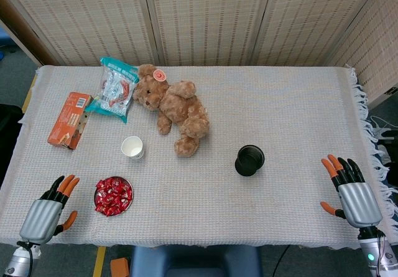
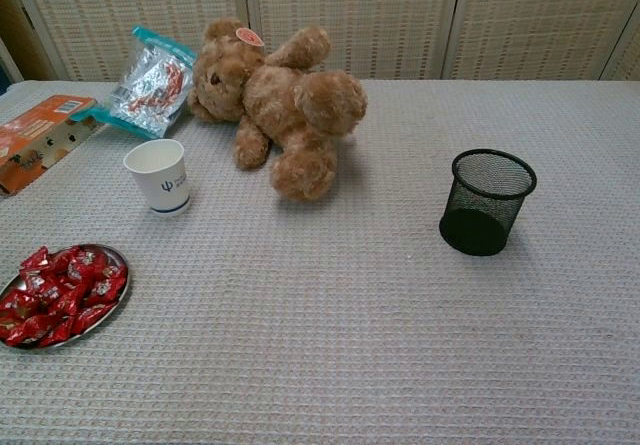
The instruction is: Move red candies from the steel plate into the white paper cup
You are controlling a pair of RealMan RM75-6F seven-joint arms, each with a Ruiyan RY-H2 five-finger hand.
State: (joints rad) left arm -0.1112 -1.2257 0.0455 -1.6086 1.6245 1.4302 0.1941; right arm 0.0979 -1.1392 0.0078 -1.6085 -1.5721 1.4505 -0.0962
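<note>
Left hand (image 1: 45, 213) over the near-left table edge, just left of the steel plate, fingers apart and pointing up-table, holding nothing, not touching the plate. Right hand (image 1: 352, 192) at the near-right edge, fingers spread, empty, well apart from everything. Neither hand shows in the chest view.

Table (image 1: 286, 115) covered in a pale woven cloth. Teddy bear (image 1: 175, 107) lying on its back, back-left of centre. Clear snack bag with teal edges (image 1: 116, 88) just left of the bear's head, near or touching it. Orange box (image 1: 69, 119) lying flat at far left. Black mesh pen cup (image 2: 486, 200) upright, right of centre; I see nothing inside it. Steel plate (image 2: 116, 258) at near-left, heaped with red candies (image 2: 60, 293), all wrapped, none off the plate. White paper cup (image 2: 159, 175) upright between plate and bear, closer to the plate; inside looks empty from the head view.
</note>
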